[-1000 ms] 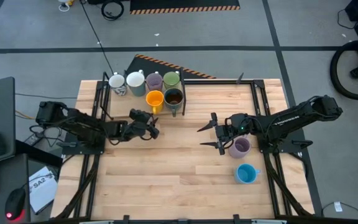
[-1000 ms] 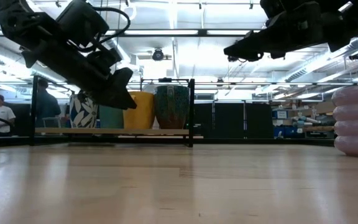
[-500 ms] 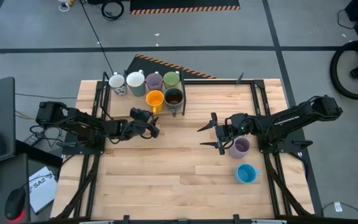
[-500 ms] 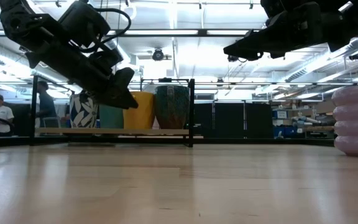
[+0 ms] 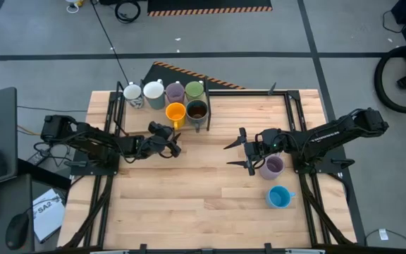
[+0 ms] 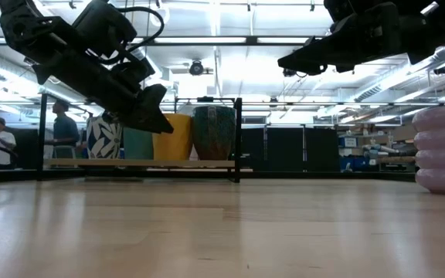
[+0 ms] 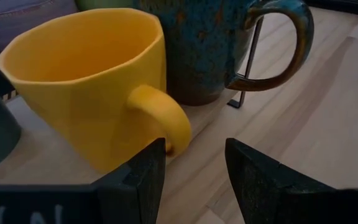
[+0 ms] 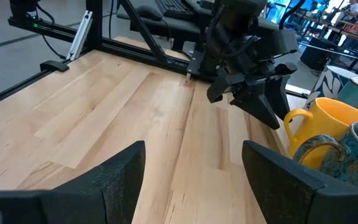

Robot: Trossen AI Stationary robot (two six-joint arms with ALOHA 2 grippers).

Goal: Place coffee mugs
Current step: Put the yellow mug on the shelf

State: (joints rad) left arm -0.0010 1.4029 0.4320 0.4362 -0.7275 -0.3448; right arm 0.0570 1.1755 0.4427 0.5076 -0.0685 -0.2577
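Observation:
Six coffee mugs stand upright on their bases in a cluster at the table's far side: a leaf-patterned white (image 5: 132,95) (image 5: 154,90), a grey-green, a lilac (image 5: 175,92), a green (image 5: 194,89), an orange (image 5: 175,113) and a brown-speckled dark teal (image 5: 197,111). My left gripper (image 5: 175,147) hovers open just near of the orange mug (image 7: 86,81), its fingers apart from the mug's handle (image 7: 163,118). My right gripper (image 5: 235,154) hangs open above the table's middle, beside a second lilac mug (image 5: 272,166). A blue mug (image 5: 279,197) stands nearer the front.
A black metal frame (image 5: 287,106) runs along the table's sides and far edge, with an upright post (image 6: 238,139) beside the mug cluster. Bare wood (image 5: 203,197) spreads between the arms and toward the near edge. People stand in the room beyond the table.

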